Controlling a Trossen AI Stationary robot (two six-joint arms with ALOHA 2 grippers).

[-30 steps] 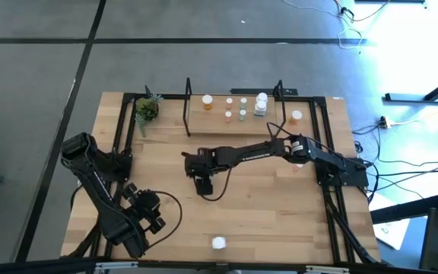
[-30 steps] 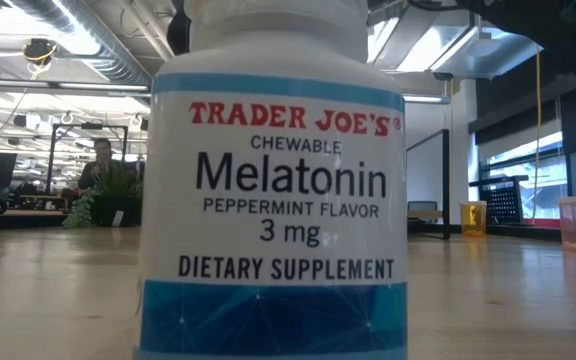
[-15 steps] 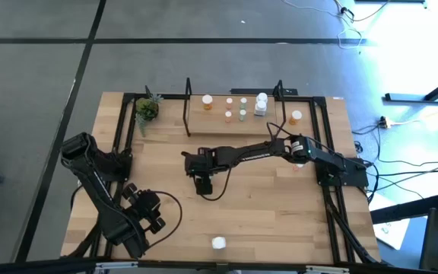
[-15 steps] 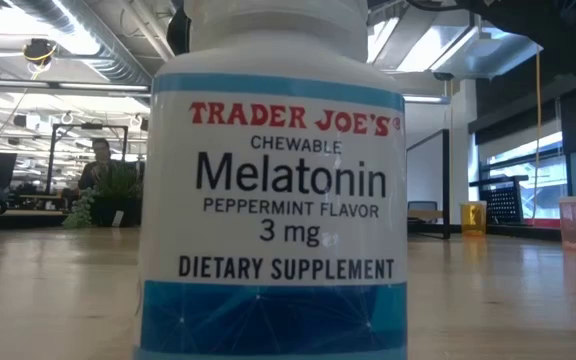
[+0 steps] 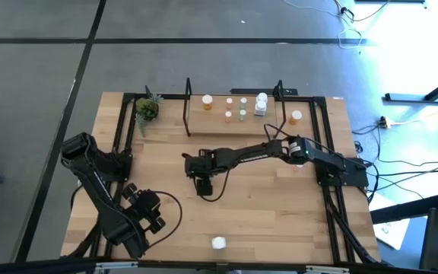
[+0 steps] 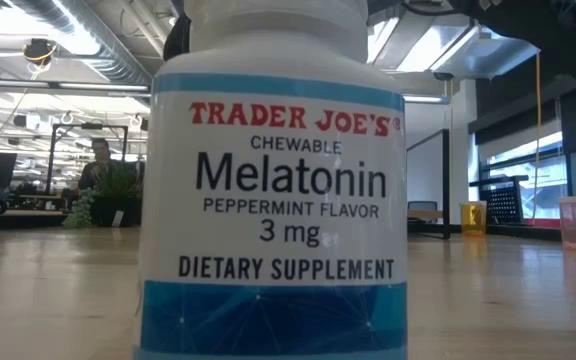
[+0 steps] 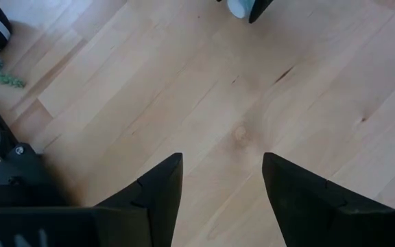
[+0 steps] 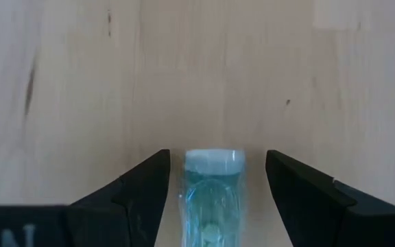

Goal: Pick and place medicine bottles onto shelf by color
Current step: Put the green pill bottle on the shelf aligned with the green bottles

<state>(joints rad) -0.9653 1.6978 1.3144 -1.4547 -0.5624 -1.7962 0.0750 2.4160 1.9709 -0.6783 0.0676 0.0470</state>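
The right gripper has come down slightly over the last second: it still hangs at mid-table, fingers apart either side of a pale green bottle (image 8: 213, 195) lying between them, not yet clamped. The bottle looks translucent with small contents inside. The left gripper (image 7: 221, 182) waits open near the table's front left, while the shelf (image 5: 234, 116) at the back holds several bottles.

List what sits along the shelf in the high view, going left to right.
White-capped orange bottle → two small orange bottles → two small green bottles → two white bottles, all on the shelf; another orange bottle stands beyond its right frame.
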